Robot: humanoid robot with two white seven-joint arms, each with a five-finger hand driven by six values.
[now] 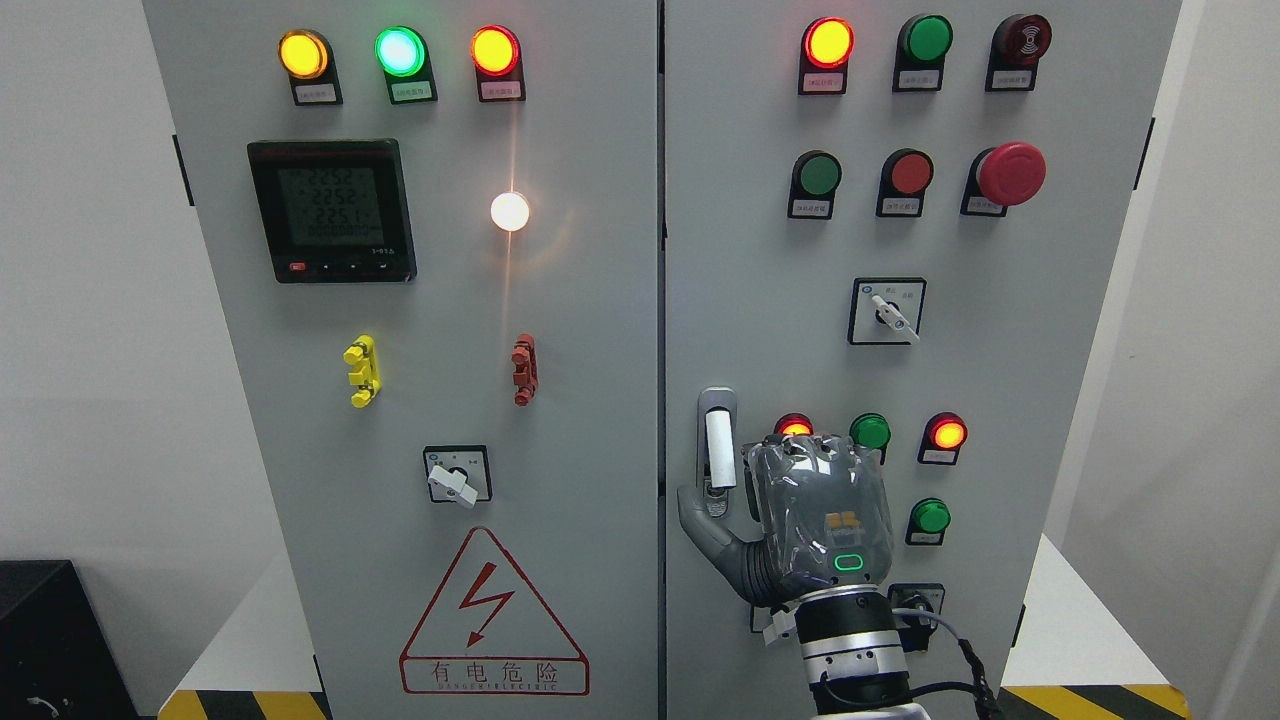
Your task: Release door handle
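Head view: one hand [790, 520], one handle [717, 450].

I've got one feed only, the head camera, so no second view shares any of this. It's looking straight ahead at the grey cabinet [640, 300], nearly square-on, with the centre seam [661, 300] just right of mid-picture. We're close: the cabinet runs off the top and bottom edges, with only slivers of white wall [80, 300] either side of it. My right arm [860, 650] comes up from the bottom edge, right of that seam.
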